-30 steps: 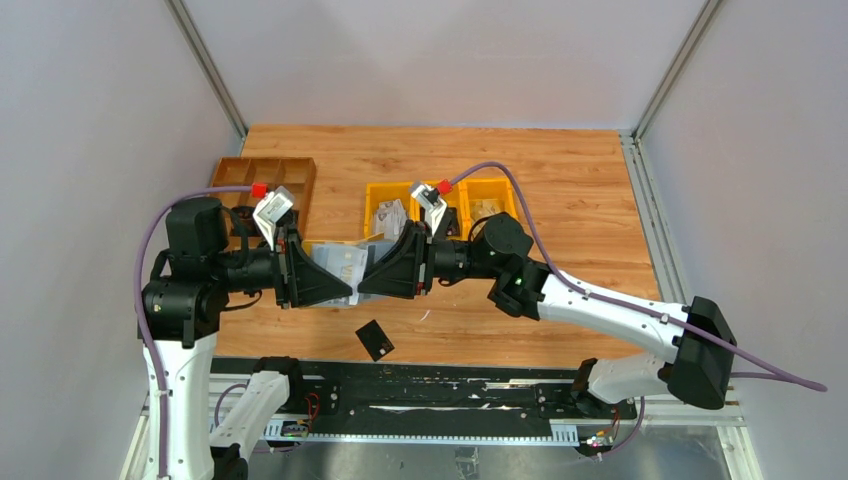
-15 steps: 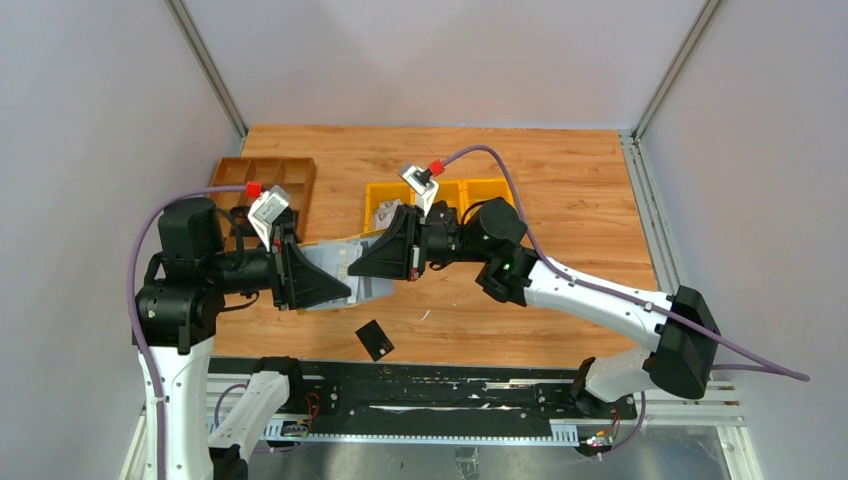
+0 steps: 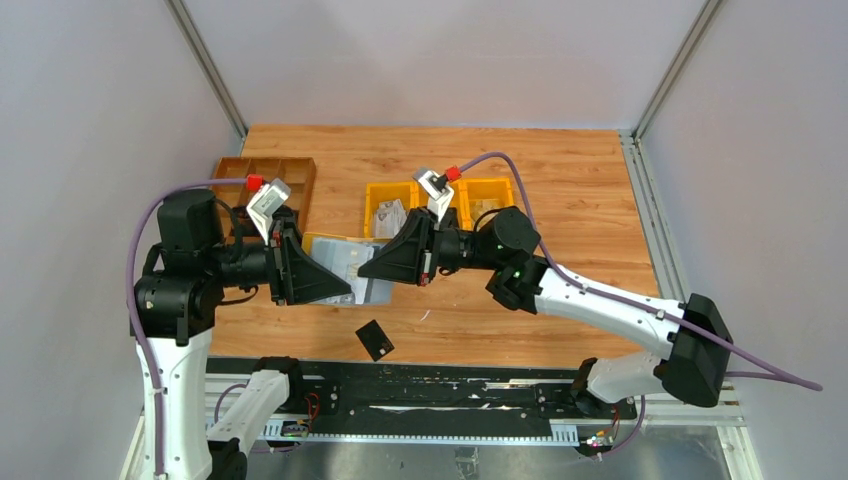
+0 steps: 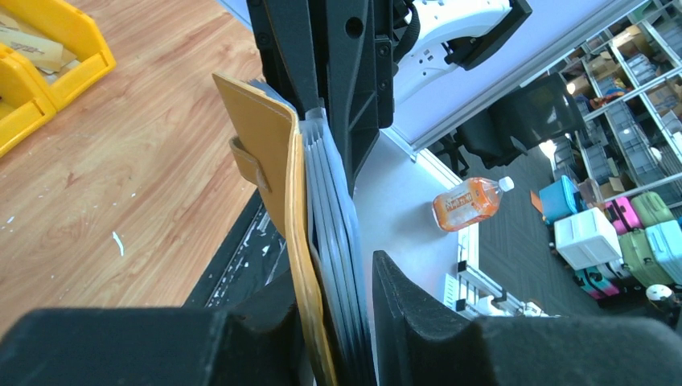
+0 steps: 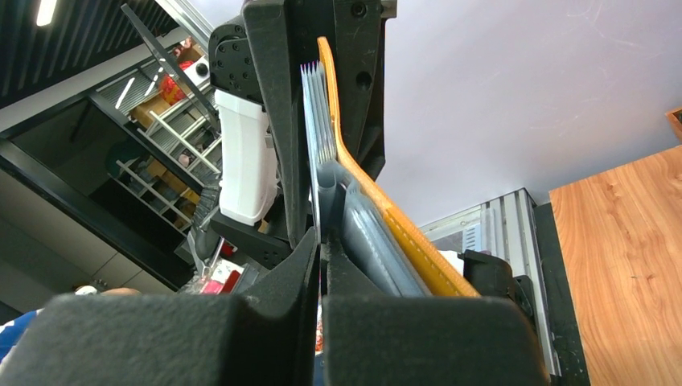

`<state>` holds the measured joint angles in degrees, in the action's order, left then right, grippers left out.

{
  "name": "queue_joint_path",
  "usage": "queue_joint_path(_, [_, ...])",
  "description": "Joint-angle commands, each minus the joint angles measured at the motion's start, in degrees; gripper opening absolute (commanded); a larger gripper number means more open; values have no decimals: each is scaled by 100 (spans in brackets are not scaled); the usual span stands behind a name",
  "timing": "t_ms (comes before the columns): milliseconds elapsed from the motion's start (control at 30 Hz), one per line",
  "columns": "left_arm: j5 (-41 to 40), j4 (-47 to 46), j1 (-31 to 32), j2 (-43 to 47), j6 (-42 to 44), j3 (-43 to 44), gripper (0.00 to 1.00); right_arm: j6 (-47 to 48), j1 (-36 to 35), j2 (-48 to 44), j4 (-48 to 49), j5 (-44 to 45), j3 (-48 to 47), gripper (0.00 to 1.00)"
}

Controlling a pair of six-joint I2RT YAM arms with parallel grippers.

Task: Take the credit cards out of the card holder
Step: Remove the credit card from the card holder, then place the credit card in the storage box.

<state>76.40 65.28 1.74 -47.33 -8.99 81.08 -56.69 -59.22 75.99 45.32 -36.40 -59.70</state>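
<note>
Closest to the arm bases, a black credit card (image 3: 375,340) lies flat on the wooden table (image 3: 580,200). It is by itself, a little below both sets of fingers, and touches neither.

Just past it, the two arms point at each other. The card holder (image 4: 269,161) hangs between them, up off the table. The left fingers (image 3: 340,292) pinch it at one end. In the left wrist view, the holder stands on its edge in the gap between those fingers. Its yellow cover, with the snap tab, lies against one finger. A stack of grey sheets (image 4: 331,217) lies against the other finger.

The right fingers (image 3: 372,270) hold it from the other end. They are pressed almost together, with one thin grey sheet caught between them. I cannot tell if that sheet is a card or a pocket. The other grey sheets and the yellow cover bend away to one side of the right fingers. The tips of the two sets of fingers are very near each other.

Farther back, three yellow bins (image 3: 400,205) with papers inside sit behind the right fingers. A brown wooden tray (image 3: 265,175) with little boxes sits behind the left fingers. Far off, past the table edge in the left wrist view, an orange bottle (image 4: 468,205) stands upright.
</note>
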Motion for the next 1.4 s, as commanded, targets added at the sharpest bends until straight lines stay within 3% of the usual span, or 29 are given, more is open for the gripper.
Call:
queue_joint_path(0, [319, 66, 50, -7, -406, 304, 27, 347, 47, -161, -438, 20, 234, 0])
queue_joint_path(267, [31, 55, 47, -50, -427, 468, 18, 319, 85, -422, -325, -1, 493, 0])
queue_joint_path(633, [-1042, 56, 44, -176, -310, 800, 0, 242, 283, -749, -277, 109, 824, 0])
queue_joint_path(767, [-2057, 60, 44, -115, -96, 921, 0, 206, 600, -988, -555, 31, 941, 0])
queue_joint_path(900, [-3542, 289, 47, 7, 634, 983, 0, 254, 1457, -1213, -1489, 81, 1112, 0])
queue_joint_path(967, [-3623, 541, 47, 5, 985, 915, 0, 522, 1829, -1182, -2151, 252, 1039, 0])
queue_joint_path(1133, [-3403, 1067, 46, 48, 1573, 771, 5, 1679, 2267, -328, -3343, 555, 329, 0])
queue_joint_path(1367, [-2947, 1353, 46, 166, 1847, 809, 6, 2719, 2260, 2068, -4300, 1353, -1515, 0])
